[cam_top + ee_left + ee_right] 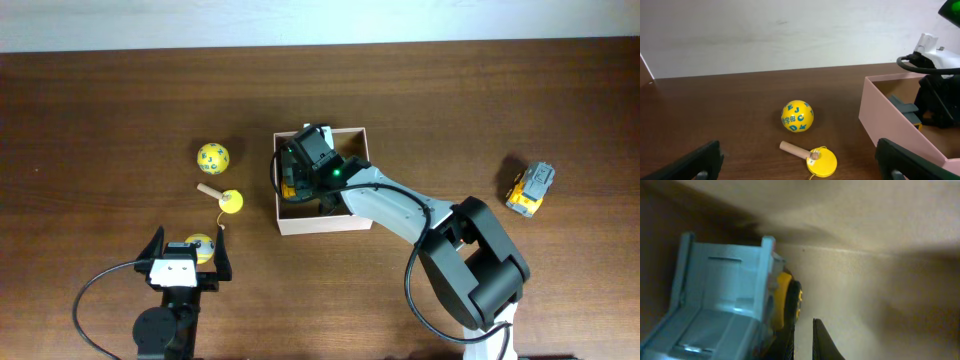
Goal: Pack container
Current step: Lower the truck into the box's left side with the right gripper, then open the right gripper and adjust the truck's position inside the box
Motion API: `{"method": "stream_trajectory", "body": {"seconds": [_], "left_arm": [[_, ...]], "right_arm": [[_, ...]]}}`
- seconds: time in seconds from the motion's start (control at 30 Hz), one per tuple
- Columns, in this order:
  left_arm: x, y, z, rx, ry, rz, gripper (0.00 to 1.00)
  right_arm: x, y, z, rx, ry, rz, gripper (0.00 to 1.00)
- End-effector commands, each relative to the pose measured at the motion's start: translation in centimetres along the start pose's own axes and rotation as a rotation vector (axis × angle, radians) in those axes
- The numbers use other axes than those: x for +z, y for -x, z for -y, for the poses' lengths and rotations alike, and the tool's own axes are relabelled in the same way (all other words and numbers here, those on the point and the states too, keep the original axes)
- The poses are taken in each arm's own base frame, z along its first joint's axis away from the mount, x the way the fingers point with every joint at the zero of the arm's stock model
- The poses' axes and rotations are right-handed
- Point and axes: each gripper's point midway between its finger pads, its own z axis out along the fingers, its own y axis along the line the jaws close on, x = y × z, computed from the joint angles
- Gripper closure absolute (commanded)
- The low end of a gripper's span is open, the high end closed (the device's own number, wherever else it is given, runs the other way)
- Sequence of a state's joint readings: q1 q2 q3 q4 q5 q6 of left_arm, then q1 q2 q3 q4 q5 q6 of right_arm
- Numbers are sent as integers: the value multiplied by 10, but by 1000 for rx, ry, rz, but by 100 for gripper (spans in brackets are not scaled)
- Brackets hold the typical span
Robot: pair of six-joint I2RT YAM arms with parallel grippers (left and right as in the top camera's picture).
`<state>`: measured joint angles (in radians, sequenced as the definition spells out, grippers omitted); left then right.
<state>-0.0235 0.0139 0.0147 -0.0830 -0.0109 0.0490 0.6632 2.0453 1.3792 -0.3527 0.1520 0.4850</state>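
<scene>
Grey-and-yellow toy truck (725, 305) fills the right wrist view, inside the container (322, 226) at overhead centre; whether the right gripper (300, 172) holds it, I cannot tell. Lower left, the left gripper (188, 248) has its jaws wide open. Packing looks barely begun: another truck (528, 188), ball (213, 157) and peg toy (226, 199) lie outside on the counter (100, 120).

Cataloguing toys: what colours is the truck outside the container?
Truck: yellow and grey, best seen overhead.

Toy truck (720, 295) inside container (325, 224)

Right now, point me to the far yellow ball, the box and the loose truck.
far yellow ball (797, 116), left wrist view, its middle.
box (305, 226), overhead view, wall nearest the robot.
loose truck (529, 188), overhead view, its middle.
</scene>
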Motion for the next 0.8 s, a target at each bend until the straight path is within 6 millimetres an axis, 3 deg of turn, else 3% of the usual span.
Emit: {"method": "stream_trajectory", "body": {"seconds": [0.0, 0.4, 0.77], "left_arm": [[0, -2, 0, 16, -2, -3, 1], [0, -2, 0, 16, -2, -3, 1], [0, -2, 0, 16, -2, -3, 1]], "right_arm": [[2, 2, 3, 32, -13, 0, 91], [2, -1, -10, 43, 57, -24, 91], [2, 0, -10, 78, 57, -19, 91]]}}
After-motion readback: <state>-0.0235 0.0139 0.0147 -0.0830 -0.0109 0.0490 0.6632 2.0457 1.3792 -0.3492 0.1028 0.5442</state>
